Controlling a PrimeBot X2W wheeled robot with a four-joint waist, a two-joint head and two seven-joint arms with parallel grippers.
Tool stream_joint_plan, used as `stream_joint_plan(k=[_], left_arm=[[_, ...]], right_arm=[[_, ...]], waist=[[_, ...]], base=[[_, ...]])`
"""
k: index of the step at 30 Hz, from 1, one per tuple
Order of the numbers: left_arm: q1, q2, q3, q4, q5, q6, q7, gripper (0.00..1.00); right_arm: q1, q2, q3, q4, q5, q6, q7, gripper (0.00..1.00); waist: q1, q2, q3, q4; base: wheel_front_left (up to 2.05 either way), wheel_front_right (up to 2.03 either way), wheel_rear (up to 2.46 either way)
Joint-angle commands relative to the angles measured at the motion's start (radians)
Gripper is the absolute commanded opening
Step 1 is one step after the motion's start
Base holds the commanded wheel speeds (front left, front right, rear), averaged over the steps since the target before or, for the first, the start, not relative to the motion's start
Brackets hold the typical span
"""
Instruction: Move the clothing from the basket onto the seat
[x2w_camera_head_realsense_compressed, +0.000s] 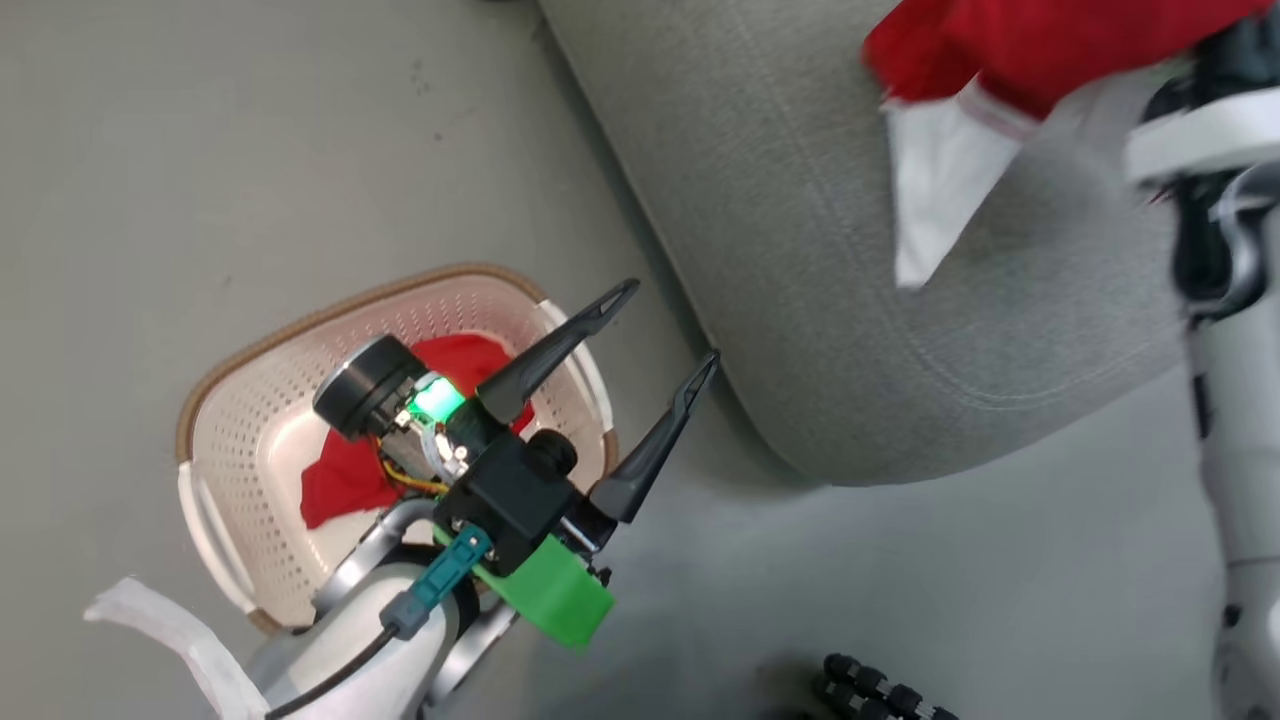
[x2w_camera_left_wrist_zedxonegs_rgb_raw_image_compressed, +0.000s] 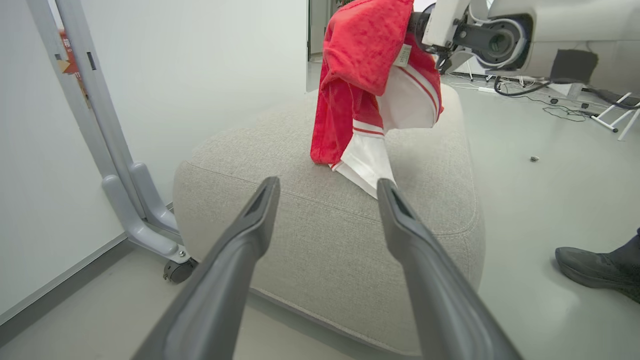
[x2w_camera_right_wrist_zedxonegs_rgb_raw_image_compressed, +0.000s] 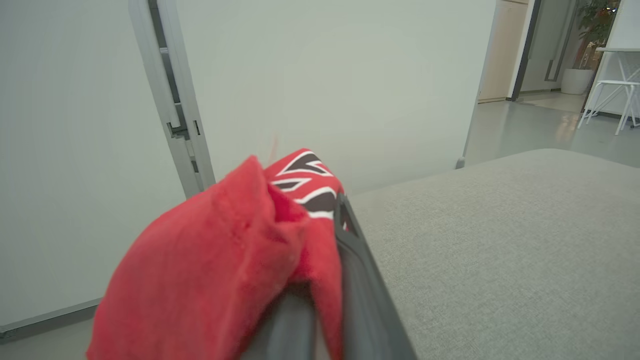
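Counts: two bright red soft garments, one cream-white perforated plastic basket (x2w_camera_head_realsense_compressed: 250, 440) with a brown woven-look rim, one large grey woven-fabric seat (x2w_camera_head_realsense_compressed: 850, 330) with rounded corners, and two grippers.

The basket is standing on the floor (x2w_camera_head_realsense_compressed: 200, 150) just beside the seat's rounded corner. It is holding one crumpled red garment (x2w_camera_head_realsense_compressed: 345, 485), which is lying on its base, partly hidden by the left arm (x2w_camera_head_realsense_compressed: 370, 620); its long axis cannot be told.

The second garment (x2w_camera_left_wrist_zedxonegs_rgb_raw_image_compressed: 360, 65), red with white panels and red-striped cuffs, is hanging over the seat's top. Its long axis is running vertically: the bunched red end is pointing up at the right gripper (x2w_camera_right_wrist_zedxonegs_rgb_raw_image_compressed: 342, 215), and the white panel is pointing down at the seat. Its lowest corner is touching the seat.

The right gripper's dark fingers are pressing together on the red cloth, above the seat. The left gripper (x2w_camera_head_realsense_compressed: 675, 320) is hovering between basket and seat, over the basket rim nearest the seat, with its fingers spread wide, holding nothing, and its tips aiming toward the seat.
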Motion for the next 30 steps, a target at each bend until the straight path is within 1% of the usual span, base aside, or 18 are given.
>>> stream_joint_plan(k=[1,4,8,12,13,14,15,16,22,26,30], left_arm=[[-0.035,0.007,-0.003,-0.004,0.008,-0.005,-0.008,1.0],[-0.073,0.0,-0.009,0.0,0.015,-0.006,-0.023,1.0],[-0.104,-0.006,-0.007,0.01,0.022,-0.005,-0.047,1.0],[-0.122,-0.01,-0.007,0.025,0.025,-0.003,-0.066,1.0],[-0.123,-0.01,-0.006,0.029,0.025,-0.002,-0.07,1.0],[-0.126,-0.01,-0.006,0.033,0.023,-0.001,-0.074,1.0],[-0.128,-0.011,-0.006,0.035,0.022,-0.001,-0.078,1.0],[-0.13,-0.011,-0.006,0.039,0.021,0.0,-0.08,1.0],[-0.118,-0.014,-0.007,0.07,0.008,0.007,-0.097,1.0],[-0.097,-0.015,-0.002,0.092,-0.004,0.017,-0.114,1.0],[-0.071,-0.018,0.008,0.111,-0.023,0.037,-0.132,1.0]], right_arm=[[-0.04,-0.025,-0.027,0.004,-0.014,0.0,-0.005,0.0],[-0.099,-0.079,-0.089,0.021,-0.039,0.0,-0.005,0.0],[-0.151,-0.133,-0.153,0.068,-0.062,0.0,-0.005,0.0],[-0.169,-0.156,-0.19,0.138,-0.08,0.0,-0.004,0.0],[-0.17,-0.157,-0.202,0.154,-0.085,0.0,-0.004,0.09],[-0.169,-0.158,-0.217,0.165,-0.089,0.0,-0.004,0.48],[-0.162,-0.156,-0.224,0.174,-0.094,0.0,-0.004,0.85],[-0.151,-0.151,-0.233,0.184,-0.102,0.0,-0.004,1.0],[-0.078,-0.11,-0.267,0.175,-0.127,0.0,-0.004,1.0],[-0.003,-0.074,-0.275,0.135,-0.139,0.0,-0.004,1.0],[0.088,-0.034,-0.275,0.08,-0.146,0.0,-0.004,1.0]], waist=[[-0.0001,0.0,0.12,0.112],[-0.0001,0.0,0.164,0.151],[-0.0001,0.0,0.202,0.187],[-0.0001,0.0,0.225,0.208],[-0.0001,0.0,0.227,0.21],[-0.0001,0.0,0.229,0.212],[-0.0001,0.0,0.23,0.214],[-0.0001,0.0,0.231,0.215],[-0.0001,0.0,0.204,0.208],[-0.0001,0.0,0.163,0.202],[-0.0001,0.0,0.11,0.195]], base=[[0.0,0.0,0.0],[0.0,0.0,0.0],[0.0,0.0,0.0],[0.0,0.0,0.0],[0.0,0.0,0.0],[0.0,0.0,0.0],[0.0,0.0,0.0],[0.0,0.0,0.0],[0.0,0.0,0.0],[0.0,0.0,0.0],[0.0,0.0,0.0]])
